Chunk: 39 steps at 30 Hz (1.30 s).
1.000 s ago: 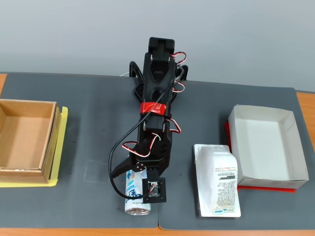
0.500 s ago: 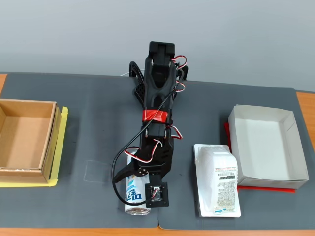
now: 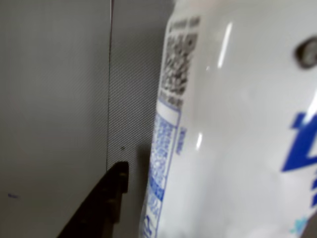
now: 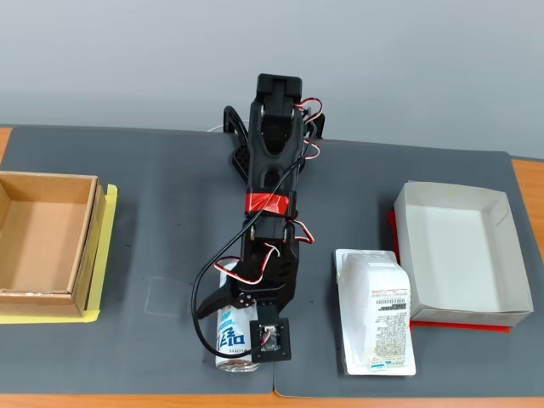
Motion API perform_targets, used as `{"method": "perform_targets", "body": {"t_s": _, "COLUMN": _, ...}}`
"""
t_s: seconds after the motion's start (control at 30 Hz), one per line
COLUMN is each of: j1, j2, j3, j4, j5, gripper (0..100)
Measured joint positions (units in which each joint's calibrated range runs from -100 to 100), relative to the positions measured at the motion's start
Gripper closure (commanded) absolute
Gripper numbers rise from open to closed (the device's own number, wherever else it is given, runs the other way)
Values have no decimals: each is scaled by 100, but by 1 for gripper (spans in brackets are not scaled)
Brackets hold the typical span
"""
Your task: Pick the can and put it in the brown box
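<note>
Can (image 4: 231,336): slim, tall, white-bodied, with blue lettering and light-blue graphics; silver end toward the near edge in the fixed view. Lying on its side on the dark grey mat (image 4: 153,255), lengthwise toward the camera, near the front edge, directly beneath the arm's wrist. In the wrist view, can (image 3: 237,124) filling the right half: glossy white surface with streaked highlights, a QR code, a block of fine blue print, part of a large blue letter at right.

Gripper (image 4: 236,316): black plastic, red and white wires looped along it, lowered over the can. One dark finger (image 4: 212,299) to the can's left in the fixed view, spread away from the body; the other side hidden under the wrist. In the wrist view, a dark fingertip (image 3: 111,191) just beside the can's left wall, contact not resolvable. Jaws parted around the can, not pressed onto it as far as visible.

Mat: fine woven texture, seam visible in the wrist view.

Brown box (image 4: 42,246): plain corrugated cardboard, shallow, square, open-topped, at far left on a yellow sheet (image 4: 106,255); well apart from the can.

White-grey box (image 4: 459,255): open, at right on a red base. Plastic-wrapped packet (image 4: 378,314) with printed label between it and the arm.
</note>
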Motion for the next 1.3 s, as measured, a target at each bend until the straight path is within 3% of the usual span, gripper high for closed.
{"method": "perform_targets", "body": {"t_s": 0.83, "j1": 0, "j2": 262, "j3": 0, "j4": -138, "j5": 0, "gripper": 52}}
{"method": "perform_targets", "body": {"t_s": 1.1, "j1": 0, "j2": 414, "j3": -9, "j4": -138, "j5": 0, "gripper": 72}}
{"method": "perform_targets", "body": {"t_s": 1.3, "j1": 22, "j2": 397, "j3": -45, "j4": -138, "j5": -15, "gripper": 78}}
